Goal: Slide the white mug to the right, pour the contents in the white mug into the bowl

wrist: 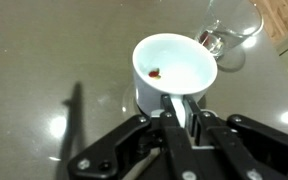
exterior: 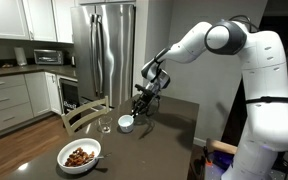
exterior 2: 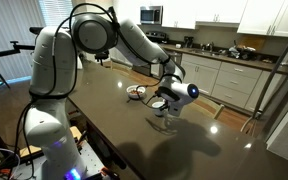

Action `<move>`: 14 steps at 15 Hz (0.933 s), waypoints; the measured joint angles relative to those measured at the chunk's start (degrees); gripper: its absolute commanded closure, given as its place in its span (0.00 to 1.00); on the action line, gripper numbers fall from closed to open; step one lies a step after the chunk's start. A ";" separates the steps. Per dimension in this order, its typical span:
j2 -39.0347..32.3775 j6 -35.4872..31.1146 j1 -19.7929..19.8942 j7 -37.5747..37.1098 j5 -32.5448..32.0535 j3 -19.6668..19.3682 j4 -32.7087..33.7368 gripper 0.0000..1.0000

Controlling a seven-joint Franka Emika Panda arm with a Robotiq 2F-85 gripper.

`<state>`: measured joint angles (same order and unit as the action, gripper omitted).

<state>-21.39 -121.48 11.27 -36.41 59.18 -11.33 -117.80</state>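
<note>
White mug [wrist: 174,65] is in your grip, upright on the dark tabletop [exterior: 174,125]. On that tabletop the bowl [exterior: 79,155], with brown pieces in it, sits near the camera-side edge in an exterior view, well apart from the mug. Your gripper [wrist: 182,105] is clamped on the mug's handle. Clear glass [wrist: 229,25] stands just beside the mug, on the far side from the gripper. One small red bit [wrist: 156,72] lies inside the mug.
</note>
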 measured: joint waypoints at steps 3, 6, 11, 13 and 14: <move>-0.05 -1.71 -0.06 -0.30 0.00 -0.47 0.04 0.93; -0.05 -4.20 -0.22 -0.68 -0.03 -0.62 0.04 0.78; -0.06 -4.19 -0.24 -0.67 -0.06 -0.62 0.01 0.41; -0.06 -4.30 -0.26 -0.67 -0.07 -0.62 0.01 0.29; -0.06 -4.66 -0.31 -0.67 -0.11 -0.62 0.01 0.21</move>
<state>-21.46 -126.14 10.96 -37.08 59.07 -11.95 -117.79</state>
